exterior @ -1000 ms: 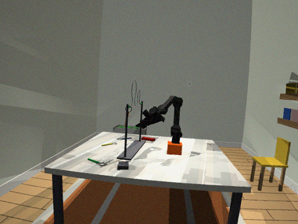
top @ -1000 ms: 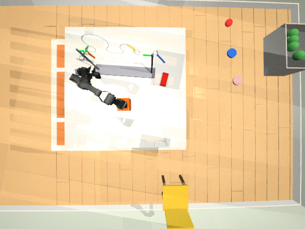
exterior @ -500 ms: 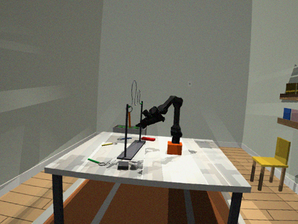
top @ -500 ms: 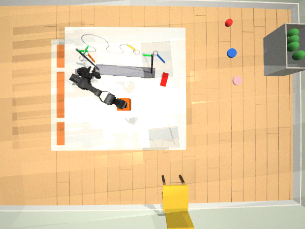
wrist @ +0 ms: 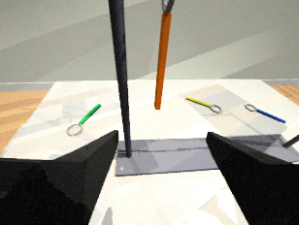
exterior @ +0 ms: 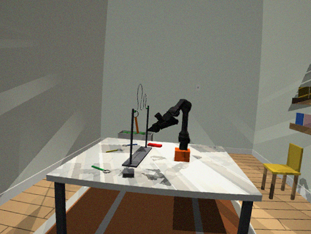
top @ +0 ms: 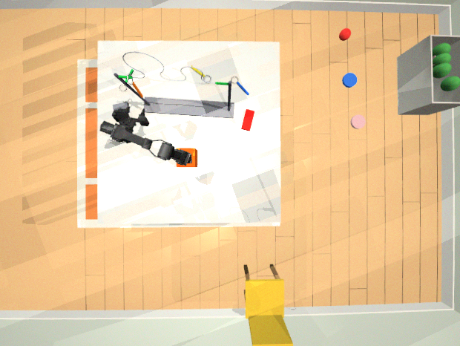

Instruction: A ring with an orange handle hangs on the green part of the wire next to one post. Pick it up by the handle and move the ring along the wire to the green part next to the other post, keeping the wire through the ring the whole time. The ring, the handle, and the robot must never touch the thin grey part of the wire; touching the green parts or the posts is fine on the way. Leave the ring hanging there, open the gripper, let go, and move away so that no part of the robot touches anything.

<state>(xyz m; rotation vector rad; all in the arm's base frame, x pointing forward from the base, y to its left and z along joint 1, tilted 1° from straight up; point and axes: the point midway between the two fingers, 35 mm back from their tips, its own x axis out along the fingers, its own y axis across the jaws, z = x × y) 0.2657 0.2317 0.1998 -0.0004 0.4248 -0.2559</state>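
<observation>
The orange handle (top: 136, 89) (exterior: 136, 124) (wrist: 162, 58) hangs free from its ring (exterior: 135, 113) (wrist: 167, 5). The ring sits on the green part of the wire (top: 126, 77) by the left post (top: 127, 86) (exterior: 131, 137) (wrist: 121, 73). My gripper (top: 142, 116) (exterior: 149, 129) (wrist: 162, 135) is open and empty. It is a short way back from the handle and touches nothing. The thin grey wire (top: 145, 56) (exterior: 139, 93) loops over to the other post (top: 229, 96) (exterior: 146, 123), which has its own green part (top: 222, 83).
The posts stand on a grey base plate (top: 185, 106) (exterior: 138, 156) (wrist: 170, 155). Loose ring tools lie on the table: green (exterior: 99, 168) (wrist: 89, 114), yellow (top: 196, 71) (wrist: 199, 102) and blue (top: 242, 87) (wrist: 266, 114). There are also a red block (top: 247, 119) (exterior: 154, 145) and a small dark block (exterior: 128, 172).
</observation>
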